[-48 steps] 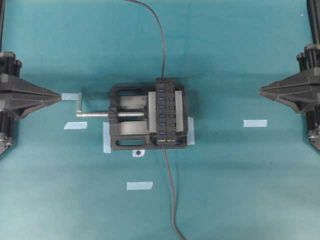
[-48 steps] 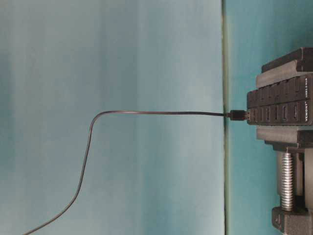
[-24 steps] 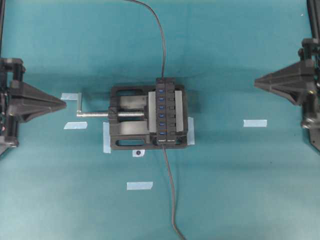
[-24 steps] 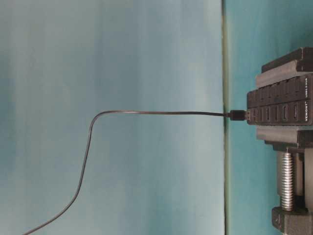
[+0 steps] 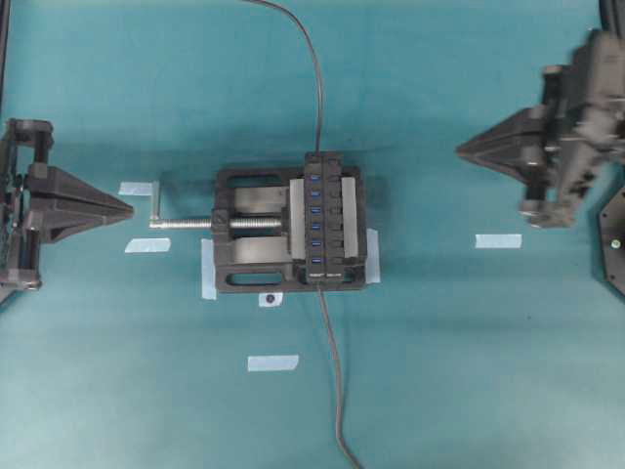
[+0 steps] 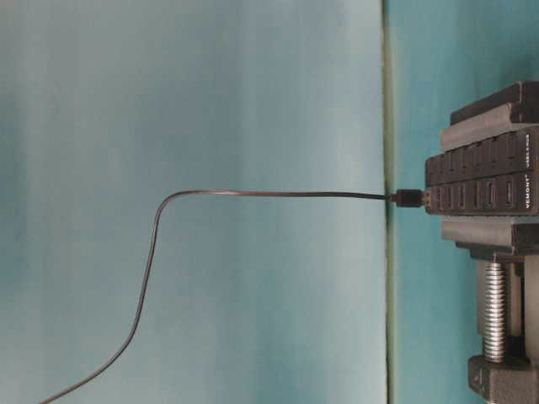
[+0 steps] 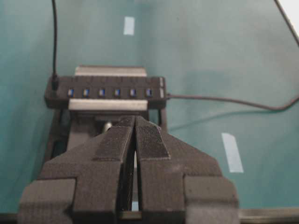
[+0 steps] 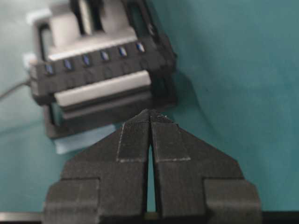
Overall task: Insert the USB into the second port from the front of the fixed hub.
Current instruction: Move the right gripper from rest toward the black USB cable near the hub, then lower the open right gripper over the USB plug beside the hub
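Both pairs of jaws are pressed together with nothing between them. The left gripper (image 7: 135, 122) shows its two ribbed pads meeting along a thin seam, its tip pointed at the vise; seen from overhead, it (image 5: 127, 207) sits near the table's left edge, just short of the vise's silver crank handle (image 5: 156, 200). The right gripper (image 8: 149, 113) is equally tight — pads flush, empty — and from overhead it (image 5: 463, 151) hangs near the right edge, well apart from the vise, its arm blurred.

Between them, around the middle of the table (image 5: 469, 371), stands the black bench vise (image 5: 244, 244) with its silver screw (image 5: 210, 223), and clamped in its jaws is the fixed hub (image 5: 325, 218), a long black bar with a row of small blue ports. One thin black cable (image 5: 314, 78) runs from the hub's far end toward the table's far edge, and in the table-level view it ends in a small black plug (image 6: 408, 199) seated at the hub's end. A second cable (image 5: 334, 381) leaves the hub's near end and trails off the near edge. Whether either is the USB of the task — I cannot tell.

Strips of pale tape (image 5: 498, 240) lie scattered on the teal surface, some tucked beside the vise base.
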Robot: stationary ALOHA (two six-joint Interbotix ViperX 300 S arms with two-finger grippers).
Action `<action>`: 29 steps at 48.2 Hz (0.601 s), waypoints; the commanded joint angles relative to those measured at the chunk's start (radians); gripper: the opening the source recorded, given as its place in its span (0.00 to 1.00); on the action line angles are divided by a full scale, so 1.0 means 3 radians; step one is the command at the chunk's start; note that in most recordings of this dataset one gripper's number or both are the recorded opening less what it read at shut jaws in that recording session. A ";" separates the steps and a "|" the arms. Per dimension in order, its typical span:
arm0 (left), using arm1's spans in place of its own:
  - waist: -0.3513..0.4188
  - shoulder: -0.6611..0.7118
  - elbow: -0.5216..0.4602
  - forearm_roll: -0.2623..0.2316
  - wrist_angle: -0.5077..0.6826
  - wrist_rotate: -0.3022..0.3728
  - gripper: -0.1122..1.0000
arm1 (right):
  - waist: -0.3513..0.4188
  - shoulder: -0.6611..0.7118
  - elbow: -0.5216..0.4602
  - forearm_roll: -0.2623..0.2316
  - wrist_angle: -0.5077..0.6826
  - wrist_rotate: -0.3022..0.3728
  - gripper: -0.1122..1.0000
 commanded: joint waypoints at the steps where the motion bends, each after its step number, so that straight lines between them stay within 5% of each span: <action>1: 0.0000 0.0051 -0.0087 0.0005 -0.0015 0.0000 0.10 | -0.0051 0.0194 -0.0174 -0.0087 -0.0015 0.0000 0.11; 16: 0.0000 0.0118 -0.0107 0.0005 -0.0015 0.0000 0.10 | -0.0112 0.0839 -0.0511 -0.0460 -0.0015 -0.0010 0.11; 29: 0.0000 0.0118 -0.0107 0.0005 -0.0015 0.0000 0.10 | -0.0112 0.1375 -0.0844 -0.0583 -0.0010 -0.0020 0.11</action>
